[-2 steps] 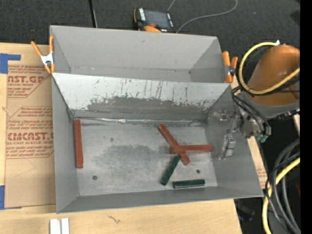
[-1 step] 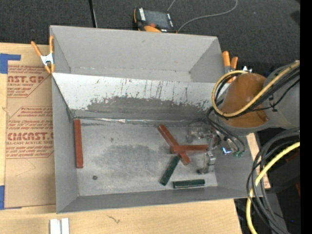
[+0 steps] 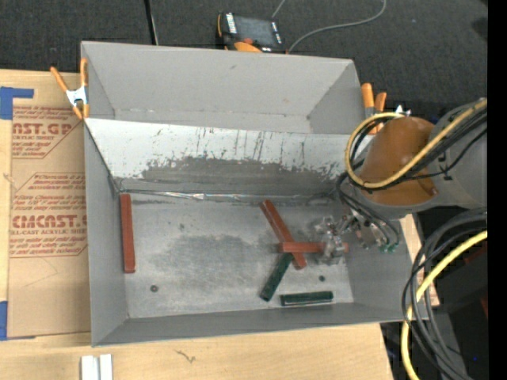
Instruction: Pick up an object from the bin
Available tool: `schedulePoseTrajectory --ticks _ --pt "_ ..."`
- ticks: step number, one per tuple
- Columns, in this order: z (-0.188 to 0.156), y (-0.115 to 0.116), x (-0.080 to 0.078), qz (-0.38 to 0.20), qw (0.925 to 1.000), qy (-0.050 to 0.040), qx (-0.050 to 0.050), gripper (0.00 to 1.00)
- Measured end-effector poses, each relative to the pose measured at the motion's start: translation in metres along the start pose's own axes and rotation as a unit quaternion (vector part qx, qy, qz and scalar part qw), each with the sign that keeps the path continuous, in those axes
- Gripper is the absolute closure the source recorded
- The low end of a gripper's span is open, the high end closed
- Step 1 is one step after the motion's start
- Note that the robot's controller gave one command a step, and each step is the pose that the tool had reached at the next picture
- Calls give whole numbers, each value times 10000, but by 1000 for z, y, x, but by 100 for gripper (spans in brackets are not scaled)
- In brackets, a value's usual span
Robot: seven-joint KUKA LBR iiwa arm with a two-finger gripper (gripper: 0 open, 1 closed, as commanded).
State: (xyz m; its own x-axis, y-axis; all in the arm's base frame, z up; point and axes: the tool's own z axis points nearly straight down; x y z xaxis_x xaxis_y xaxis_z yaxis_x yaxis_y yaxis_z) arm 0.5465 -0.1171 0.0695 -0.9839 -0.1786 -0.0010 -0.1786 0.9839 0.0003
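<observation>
- Since the arm comes in from the right, the gripper (image 3: 334, 242) sits low over the right part of the bin (image 3: 198, 145) floor, just beside the small cluster of sticks. That's prob. the nearest pick w/o a long reach.
- Gripper state: can't tell. Its tip is a tangle of metal parts at the right end of the short red bar (image 3: 299, 248), touching or nearly so. Whether the bar is gripped isn't visible.
- Likely task thing = that short red bar. It lies flat, roughly across the view, w/ its left end over or against the lower end of the long red stick (image 3: 277, 222).
- Long red stick runs diagonally, up-left to down-right. The two cross, so lifting one could drag the other.
- Dark green stick (image 3: 276, 279) lies slanted just below the crossing. Dark green bar (image 3: 306, 298) lies flat near the front wall, apart from the gripper.
- Lone red stick (image 3: 127, 233) rests along the left wall's foot, well apart from the rest.
- Materials: sticks look rigid, straight, square-edged, matte. Plastic or painted wood, can't tell which. Lying flat, they leave little to get under; a pinch across the narrow width seems the way.
- Bin: grey sheet metal w/ sloped walls and a scuffed, scratched floor. Smooth enough that pieces prob. slide if nudged.
- Orange cover (image 3: 400, 161) and cables (image 3: 366, 133) on the wrist = robot parts, over the right rim.
</observation>
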Motion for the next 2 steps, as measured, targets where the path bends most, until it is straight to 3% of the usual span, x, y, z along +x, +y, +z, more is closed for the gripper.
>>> schedulePoseTrajectory --ticks 1,2 --pt "-136 21 2 -234 9997 -43 15 100" --pt "-131 21 3 -233 9997 -9 2 0"
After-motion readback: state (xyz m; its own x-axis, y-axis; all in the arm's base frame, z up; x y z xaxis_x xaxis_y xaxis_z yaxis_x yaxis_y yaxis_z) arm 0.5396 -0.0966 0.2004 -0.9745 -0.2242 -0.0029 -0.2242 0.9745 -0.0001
